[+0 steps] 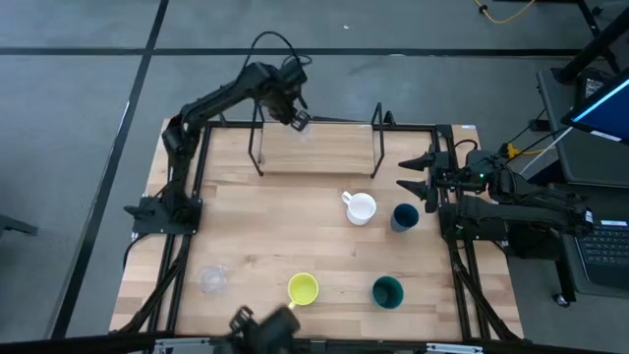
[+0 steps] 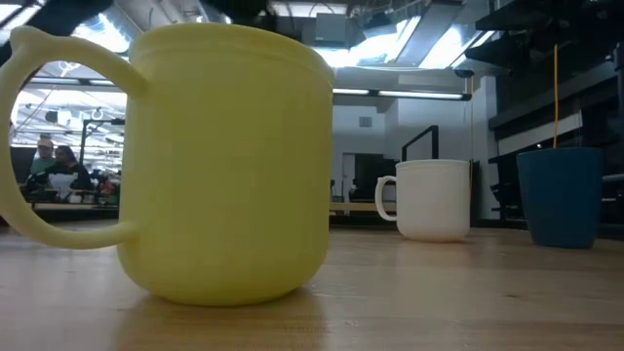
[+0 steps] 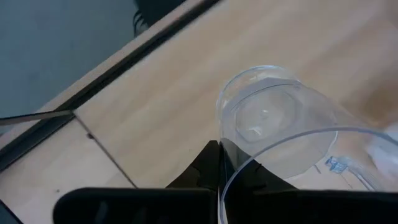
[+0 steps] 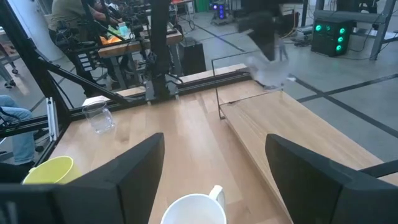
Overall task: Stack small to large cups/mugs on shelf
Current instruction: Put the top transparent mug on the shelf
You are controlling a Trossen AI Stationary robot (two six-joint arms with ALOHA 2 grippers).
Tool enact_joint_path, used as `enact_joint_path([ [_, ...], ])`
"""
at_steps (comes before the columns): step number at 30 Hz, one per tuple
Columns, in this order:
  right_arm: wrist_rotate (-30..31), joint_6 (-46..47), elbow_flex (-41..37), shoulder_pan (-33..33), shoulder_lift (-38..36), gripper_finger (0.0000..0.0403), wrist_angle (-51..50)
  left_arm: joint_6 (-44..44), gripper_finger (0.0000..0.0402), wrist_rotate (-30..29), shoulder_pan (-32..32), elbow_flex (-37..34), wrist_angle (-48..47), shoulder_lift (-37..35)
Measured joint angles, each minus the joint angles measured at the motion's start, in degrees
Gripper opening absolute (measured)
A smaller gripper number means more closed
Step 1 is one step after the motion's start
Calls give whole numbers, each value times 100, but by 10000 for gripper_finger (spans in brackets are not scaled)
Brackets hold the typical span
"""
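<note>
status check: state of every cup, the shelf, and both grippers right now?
left gripper: shut on clear glass cup, above shelf
clear glass cup: held, tilted, not yet on shelf
shelf: bare, no cup on it
second glass cup: on table
yellow mug: upright on table
white mug: upright on table
dark blue cup: upright beside white mug
dark green cup: upright on table
right gripper: open, holding nothing, at table's right edge

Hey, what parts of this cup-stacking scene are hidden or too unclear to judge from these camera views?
- Low view: the yellow mug fills the left half of the frame, hiding the shelf and the left gripper.
- High view: the clear glass cup in the left gripper is too small to judge against the shelf.
- Right wrist view: the white mug is cut off by the edge.
</note>
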Motion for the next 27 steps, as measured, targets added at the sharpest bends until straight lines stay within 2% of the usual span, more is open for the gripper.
enact_joint_path([
  [8,0,-12,0,0,0,282,-48,88,0,8,610,1,-33,599],
  [11,0,-34,0,0,0,282,-118,133,0,-57,657,1,-139,654],
  [16,0,-65,0,0,0,282,-138,165,0,-493,533,1,-238,657],
  [20,2,-170,0,0,0,282,-137,854,0,-566,399,1,-232,655],
  [27,2,-170,0,0,0,282,-134,2121,0,-288,377,1,-279,814],
])
